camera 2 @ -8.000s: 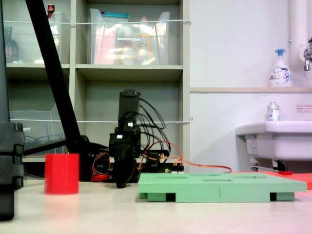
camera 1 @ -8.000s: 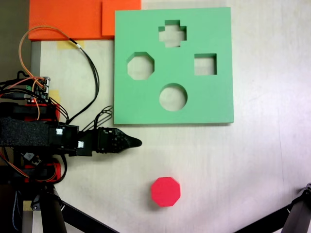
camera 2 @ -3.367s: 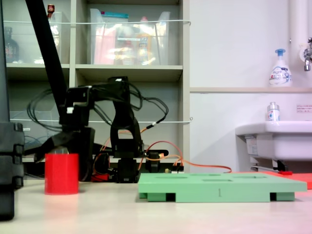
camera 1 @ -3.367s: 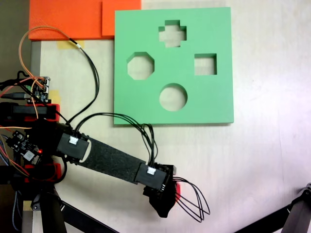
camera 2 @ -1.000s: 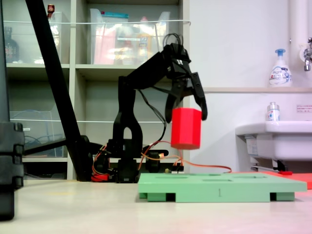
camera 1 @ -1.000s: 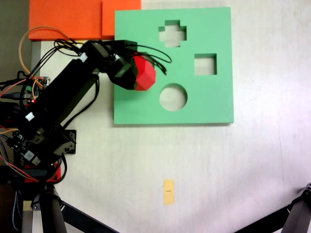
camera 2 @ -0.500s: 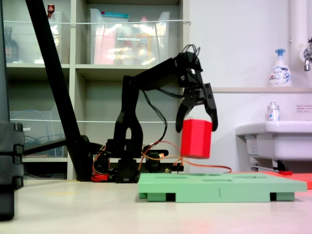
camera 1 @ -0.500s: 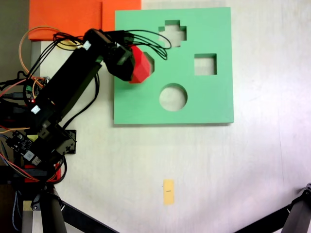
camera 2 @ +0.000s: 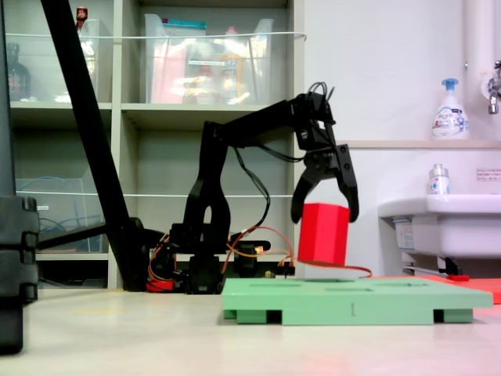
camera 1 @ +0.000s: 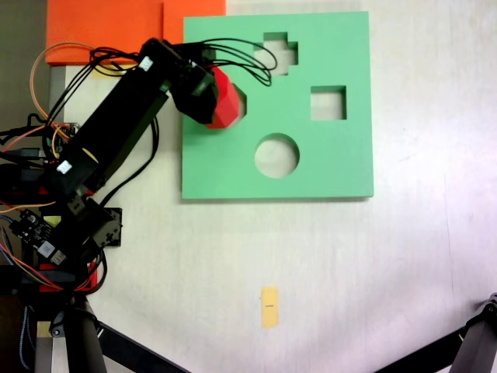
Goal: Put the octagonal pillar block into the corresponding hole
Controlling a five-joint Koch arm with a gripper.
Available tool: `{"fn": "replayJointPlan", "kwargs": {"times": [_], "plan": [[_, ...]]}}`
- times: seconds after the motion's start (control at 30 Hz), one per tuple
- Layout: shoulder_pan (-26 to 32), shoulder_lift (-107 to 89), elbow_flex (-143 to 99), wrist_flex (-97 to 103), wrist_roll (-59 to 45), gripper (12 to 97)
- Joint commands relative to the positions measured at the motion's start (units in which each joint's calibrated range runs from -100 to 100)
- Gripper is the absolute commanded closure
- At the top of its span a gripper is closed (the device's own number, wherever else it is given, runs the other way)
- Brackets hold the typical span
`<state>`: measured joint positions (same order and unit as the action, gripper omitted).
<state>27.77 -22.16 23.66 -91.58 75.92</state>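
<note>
the gripper (camera 2: 326,214) pinches the octagonal pillar block (camera 2: 322,233) by its upper part, one jaw on each side, holding it slightly tilted in the air just above the green foam board (camera 2: 356,301). from above, the block (camera 1: 225,101) and the arm (camera 1: 124,124) cover most of the corresponding hole (camera 1: 241,102) (only its right edge peeks out). the cross cutout (camera 1: 281,48), square cutout (camera 1: 328,102) and round cutout (camera 1: 276,155) lie uncovered. an orange foam sheet (camera 1: 101,29) touches the board's top-left corner, and a small yellow tape mark (camera 1: 269,306) sits well apart on the table (camera 1: 404,264).
</note>
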Motion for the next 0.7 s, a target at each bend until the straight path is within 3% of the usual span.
{"fn": "replayJointPlan", "kwargs": {"times": [0.0,0.67], "plan": [[0.1,0.1,4.4,4.2,0.5,70.3],[0.5,6.1,4.4,8.2,0.7,70.1]]}}
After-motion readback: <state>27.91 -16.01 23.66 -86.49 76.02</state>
